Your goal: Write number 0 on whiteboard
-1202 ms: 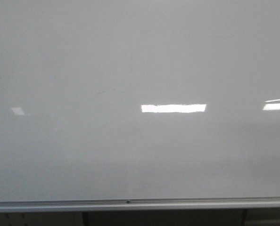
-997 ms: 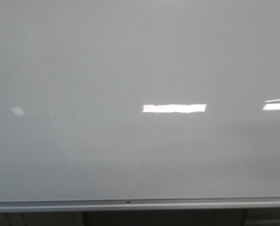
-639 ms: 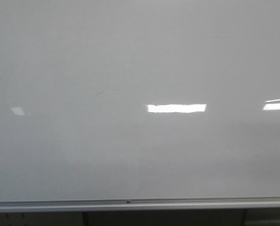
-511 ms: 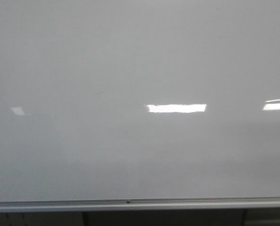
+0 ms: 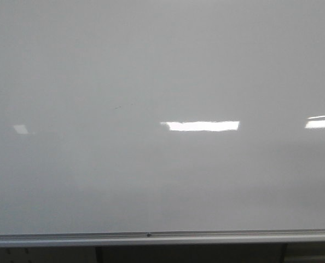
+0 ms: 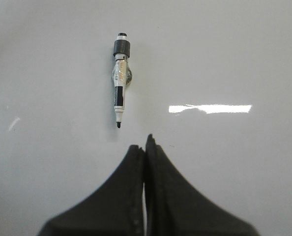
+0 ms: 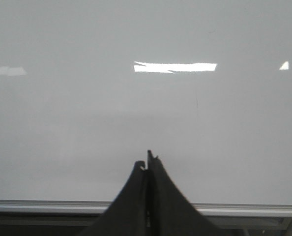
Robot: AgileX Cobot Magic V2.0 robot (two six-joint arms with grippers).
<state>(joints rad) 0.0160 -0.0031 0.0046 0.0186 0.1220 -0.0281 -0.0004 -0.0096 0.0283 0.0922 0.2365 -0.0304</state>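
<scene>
The left gripper (image 6: 145,142) and right gripper (image 7: 147,160) were seen with fingers clenched on nothing. Just beyond the left one, a marker (image 6: 120,81) lay uncapped on the whiteboard (image 5: 162,71), whose silver rail (image 5: 206,236) ran along its bottom edge. No written 0 could be made out.

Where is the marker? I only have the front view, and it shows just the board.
Observer: The left wrist view shows the marker on the whiteboard, ahead of the left jaws and not touching them.
Operator: Is it capped?
Observer: No, its dark tip is bare and points toward those jaws.
Operator: Is either arm holding anything?
Observer: No. Both wrist views show the jaws shut on nothing.
</scene>
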